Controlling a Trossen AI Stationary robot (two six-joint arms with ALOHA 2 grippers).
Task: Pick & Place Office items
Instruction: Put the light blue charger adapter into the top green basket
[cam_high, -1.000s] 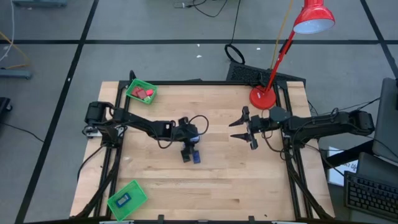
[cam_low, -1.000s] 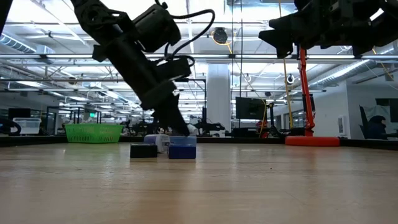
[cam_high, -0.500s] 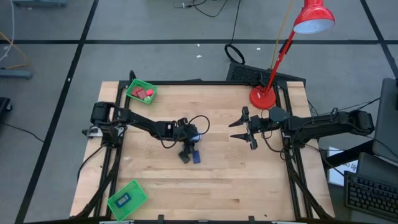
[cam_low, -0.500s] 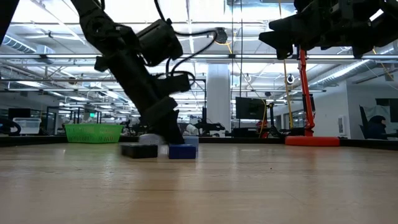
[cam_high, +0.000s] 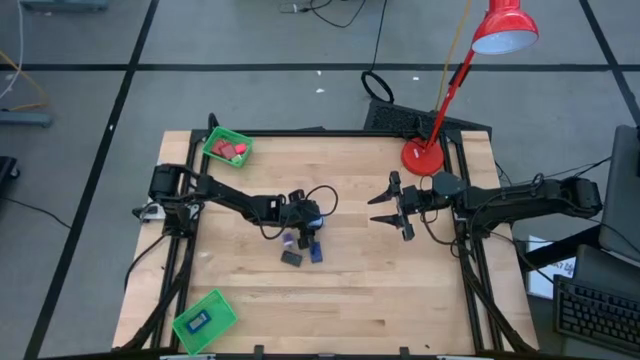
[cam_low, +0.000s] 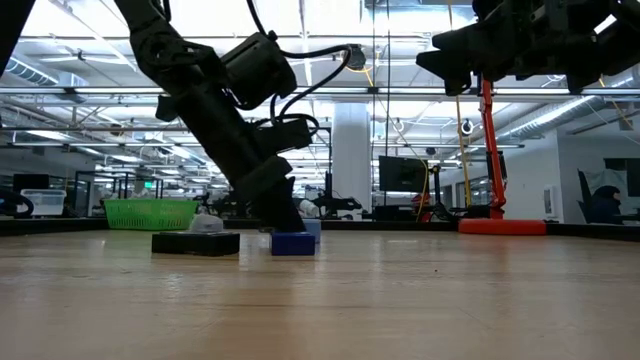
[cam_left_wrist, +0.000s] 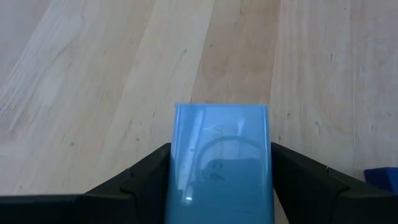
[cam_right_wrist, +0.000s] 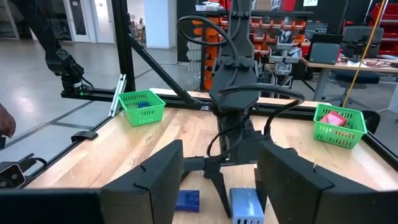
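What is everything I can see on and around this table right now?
Light-blue block: one, mid-table, between the left gripper's fingers.
Dark-blue block: one, on the table beside that gripper.
Black rectangle: one, flat on the wood next to the blue pieces.
Green tray: one, far left corner, red pieces inside.
Second green tray: one, near left corner, a small blue item inside.
Red desk lamp: one, base at the far right edge.
Wooden table: one, light wood, black frame.
Left gripper: dark, mid-table, part open around the light-blue block.
Right gripper: dark, held above the table's right side, open and holding nothing.
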